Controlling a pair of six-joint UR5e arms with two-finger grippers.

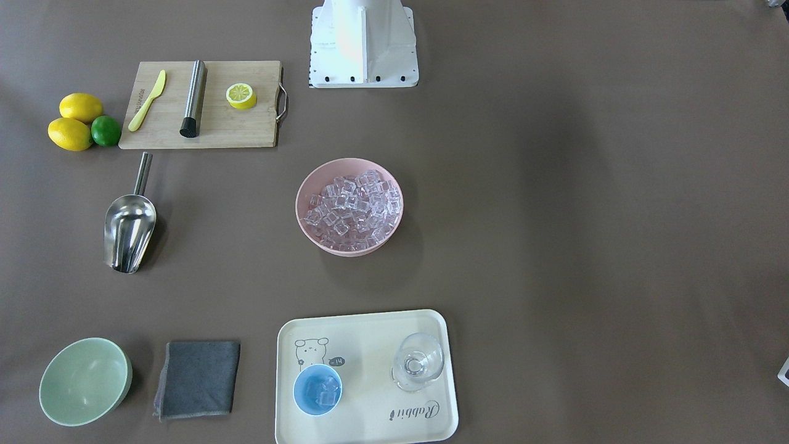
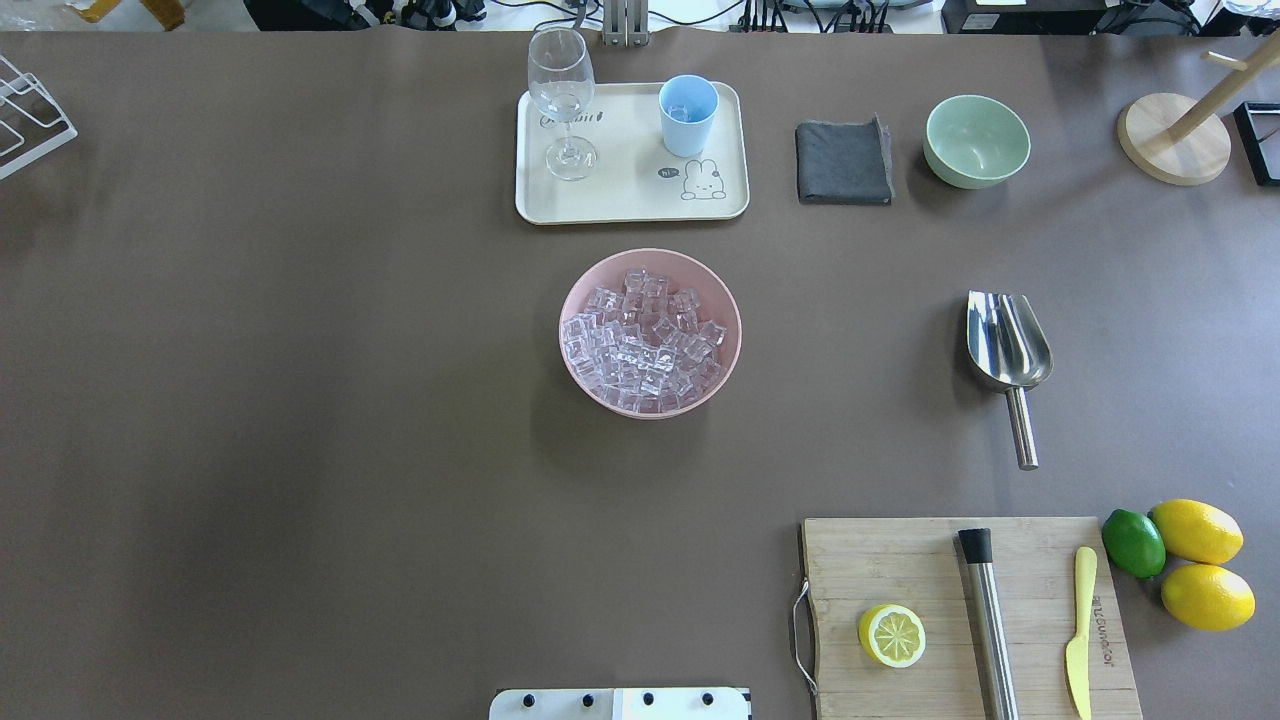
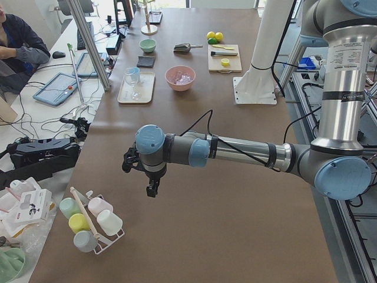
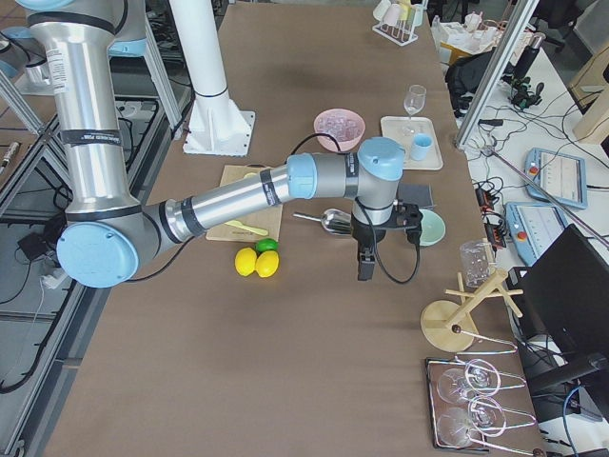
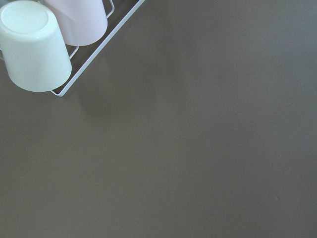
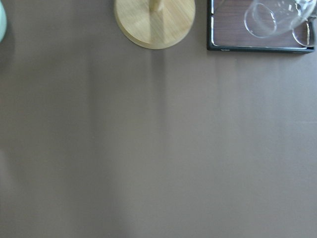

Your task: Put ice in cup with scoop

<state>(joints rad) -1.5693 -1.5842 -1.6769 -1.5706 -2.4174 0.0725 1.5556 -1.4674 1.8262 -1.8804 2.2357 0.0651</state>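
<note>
The ice [image 1: 354,203] fills a pink bowl [image 2: 580,300] at the table's middle. The light-blue cup [image 1: 317,390] stands on a cream tray [image 1: 370,345] with a few ice cubes inside; it also shows in the overhead view [image 2: 688,115]. The steel scoop [image 1: 129,225] lies empty on the table, on the robot's right [image 2: 1008,350]. My left gripper [image 3: 151,191] hangs over the table's left end, far from these. My right gripper [image 4: 363,274] points down over the table's right end, past the scoop. I cannot tell whether either is open or shut.
A clear glass [image 2: 562,100] shares the tray. A grey cloth [image 2: 845,160] and a pale green bowl [image 2: 976,140] lie beside it. A cutting board [image 2: 900,570] holds a lemon half, a steel cylinder and a yellow knife. A cup rack [image 5: 34,47] and a wooden stand [image 6: 154,22] mark the ends.
</note>
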